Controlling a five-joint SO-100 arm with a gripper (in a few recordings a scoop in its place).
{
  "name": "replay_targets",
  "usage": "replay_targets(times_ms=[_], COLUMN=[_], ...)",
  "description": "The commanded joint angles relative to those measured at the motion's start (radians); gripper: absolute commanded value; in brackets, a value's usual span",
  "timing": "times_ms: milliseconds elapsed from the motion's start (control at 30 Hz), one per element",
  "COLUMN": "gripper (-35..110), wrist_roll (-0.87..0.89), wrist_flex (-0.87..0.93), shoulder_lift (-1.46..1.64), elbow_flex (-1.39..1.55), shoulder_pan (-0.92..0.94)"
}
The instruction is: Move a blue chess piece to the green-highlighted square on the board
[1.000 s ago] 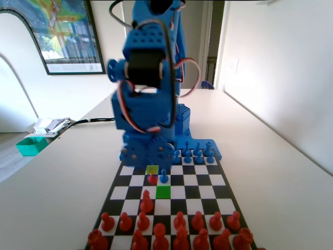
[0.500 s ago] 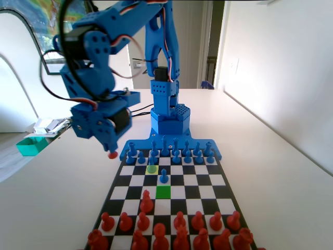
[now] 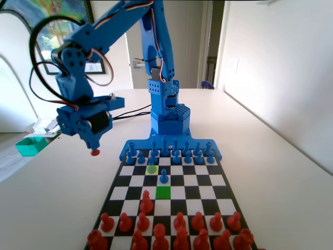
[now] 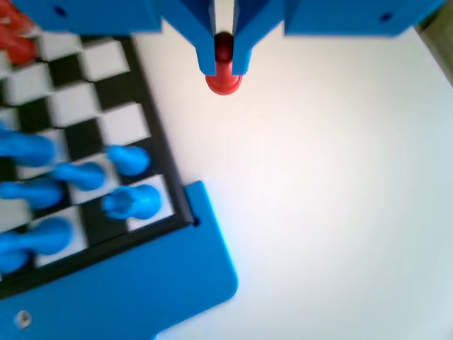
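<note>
Gripper (image 4: 223,67) of the blue arm, jaws clamped on a small red plastic chess piece (image 3: 94,152), hangs above the white table (image 3: 291,182) left of the black-and-white chequered board (image 3: 203,179) in the fixed view.

White table (image 3: 270,172) | chequered board (image 3: 218,179) flat at the middle, near edge to blue arm's base (image 3: 169,117) | green tray (image 3: 32,146) off the left edge
</note>
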Motion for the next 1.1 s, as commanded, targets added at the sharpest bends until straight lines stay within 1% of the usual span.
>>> replay_targets(times_ms=[0,367,567,833,1067], gripper=[1,1,2,10,13], wrist_roll=[-0.017,-0.029,-0.041,-0.038,-0.052], wrist_flex=[-0.069,-0.279,-0.293,-0.322,-0.321], shoulder_lift=[-0.011,-0.179,-0.187,-0.187,-0.17], elbow_flex=[0.012,0.028,0.04,0.058,0.072], shoulder_pan=[0.026,0.035,0.035,0.032,0.035])
